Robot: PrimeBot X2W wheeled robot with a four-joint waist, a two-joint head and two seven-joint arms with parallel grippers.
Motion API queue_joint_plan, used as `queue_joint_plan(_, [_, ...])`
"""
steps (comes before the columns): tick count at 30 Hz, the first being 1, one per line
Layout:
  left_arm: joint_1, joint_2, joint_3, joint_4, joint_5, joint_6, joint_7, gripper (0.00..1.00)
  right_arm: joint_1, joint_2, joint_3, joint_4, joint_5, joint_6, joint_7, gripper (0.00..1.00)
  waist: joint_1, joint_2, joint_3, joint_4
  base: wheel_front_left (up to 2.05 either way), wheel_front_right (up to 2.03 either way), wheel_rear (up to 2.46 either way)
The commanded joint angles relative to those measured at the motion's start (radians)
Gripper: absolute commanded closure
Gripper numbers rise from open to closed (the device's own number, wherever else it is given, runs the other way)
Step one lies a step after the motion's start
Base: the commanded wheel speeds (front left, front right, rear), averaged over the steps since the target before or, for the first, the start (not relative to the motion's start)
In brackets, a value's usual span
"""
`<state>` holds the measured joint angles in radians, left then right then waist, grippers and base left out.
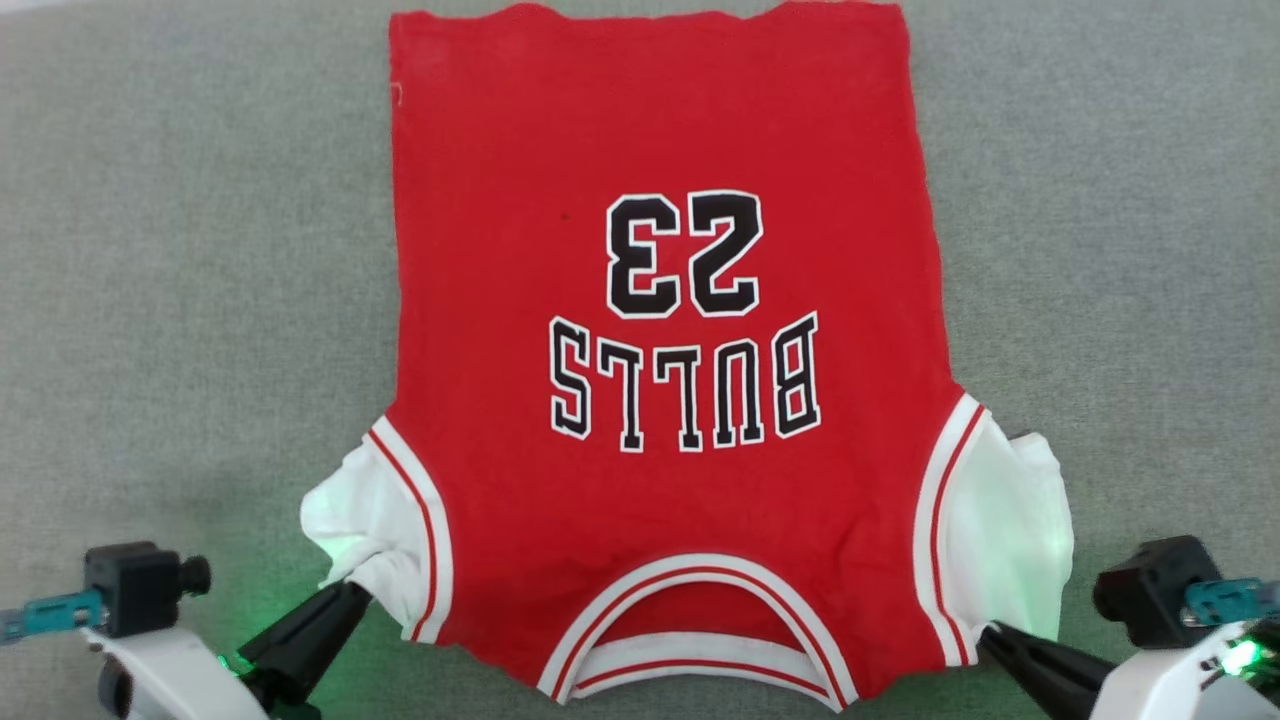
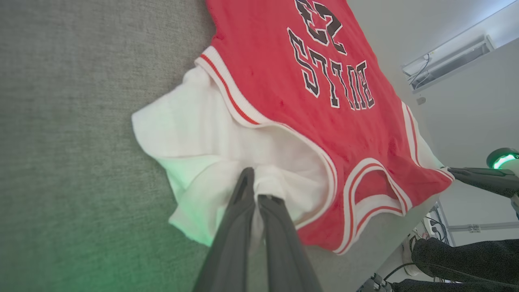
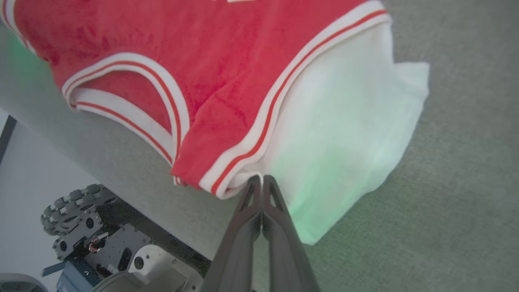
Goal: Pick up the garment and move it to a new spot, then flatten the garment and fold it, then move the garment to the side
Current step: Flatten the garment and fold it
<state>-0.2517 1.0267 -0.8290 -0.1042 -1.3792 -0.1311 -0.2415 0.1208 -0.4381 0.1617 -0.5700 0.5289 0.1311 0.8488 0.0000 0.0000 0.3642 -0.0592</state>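
Observation:
The garment (image 1: 660,300), a red jersey with white sleeves, striped trim and black "23" and "BULLS", lies spread flat on the grey surface (image 1: 180,300), collar toward me. My left gripper (image 1: 352,590) is at its near-left corner, shut on the bunched white sleeve (image 2: 202,134); cloth is pinched between the fingers (image 2: 243,194). At the near-right corner my right gripper (image 1: 985,632) is shut on the shoulder edge where the striped trim meets the other white sleeve (image 3: 344,121). The garment (image 3: 227,81) fans out from that gripper (image 3: 261,178). The left wrist view also catches the right gripper (image 2: 450,172) at that corner.
The surface's near edge (image 3: 134,182) runs just behind the collar, with my wheeled base (image 3: 73,215) below it. Bare grey surface lies to both sides of the jersey. A dark shape with cables (image 2: 466,251) sits beyond the edge.

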Motion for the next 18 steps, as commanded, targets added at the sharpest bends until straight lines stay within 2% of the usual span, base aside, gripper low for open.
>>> queue_joint_plan(1, [-0.018,-0.018,-0.008,0.015,0.004,0.001,0.004,1.00,-0.014,-0.005,0.020,0.026,0.008,-0.001,-0.009,1.00,0.0000,0.0000,0.019,0.005,0.00,0.00,0.00])
queue_joint_plan(13, [-0.098,-0.079,-0.075,0.174,0.083,0.007,0.013,1.00,-0.083,-0.043,0.126,0.227,-0.021,-0.001,-0.095,1.00,0.0000,0.0000,0.081,0.024,0.00,0.00,0.00])
queue_joint_plan(18, [-0.123,-0.100,-0.098,0.220,0.095,0.009,0.012,1.00,-0.111,-0.035,0.176,0.299,-0.027,-0.001,-0.132,1.00,0.0000,0.0000,0.092,0.021,0.00,0.00,0.00])
